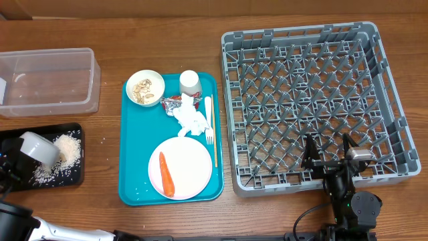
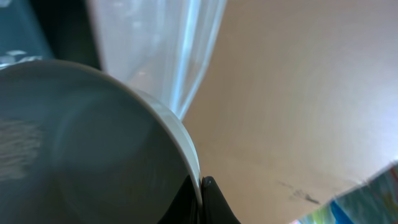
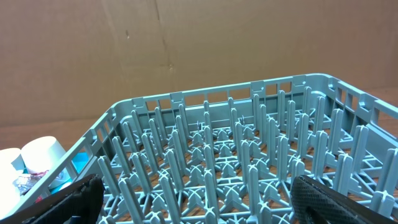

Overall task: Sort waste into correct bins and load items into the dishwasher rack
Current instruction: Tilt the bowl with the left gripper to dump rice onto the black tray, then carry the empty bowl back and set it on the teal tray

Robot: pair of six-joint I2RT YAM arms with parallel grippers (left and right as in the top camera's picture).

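My left gripper [image 2: 202,186] is shut on the rim of a small white bowl [image 2: 93,143]. From overhead this bowl [image 1: 39,148] lies tipped over the black tray [image 1: 75,175], with beige grain scraps [image 1: 61,150] spilled beside it. The clear tub [image 1: 47,80] stands just behind. On the teal tray [image 1: 134,184] are a white plate [image 1: 190,167] bearing a carrot [image 1: 166,174], a second bowl [image 1: 145,88] with nut scraps, a cup [image 1: 190,82], a wrapper [image 1: 174,102], a napkin [image 1: 192,120], a fork [image 1: 208,120] and a wooden stick [image 1: 215,137]. My right gripper [image 1: 329,154] hangs open over the front of the grey rack [image 1: 301,30].
In the right wrist view the rack's pegs [image 3: 217,143] fill the space between my black fingers [image 3: 336,202], and the cup [image 3: 43,152] shows at the far left. Brown tabletop lies between the bins and the teal tray.
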